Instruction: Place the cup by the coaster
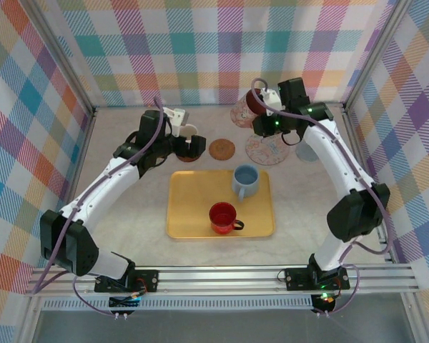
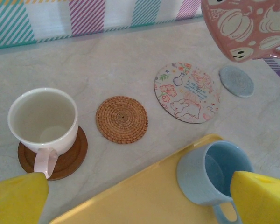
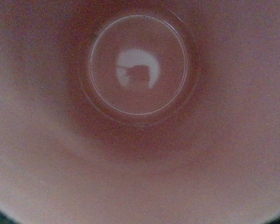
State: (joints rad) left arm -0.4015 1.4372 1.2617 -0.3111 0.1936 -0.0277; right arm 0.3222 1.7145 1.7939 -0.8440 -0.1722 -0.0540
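Note:
A pink cup with pumpkin drawings (image 1: 244, 111) hangs in the air over the back of the table, tilted, with my right gripper (image 1: 261, 107) shut on its rim. It floats at the top right of the left wrist view as the same pink cup (image 2: 245, 28), above and beyond the floral coaster (image 2: 186, 92). The right wrist camera looks straight into the cup's pink inside (image 3: 138, 65); the fingers are hidden there. My left gripper (image 2: 140, 205) is open, its yellow fingertips (image 2: 18, 198) spread over the tray edge, holding nothing.
A white cup (image 2: 43, 119) stands on a brown coaster (image 2: 70, 161). A wicker coaster (image 2: 122, 119) and a small grey coaster (image 2: 236, 81) lie bare. The yellow tray (image 1: 189, 214) holds a blue cup (image 1: 245, 180) and a red cup (image 1: 222, 216).

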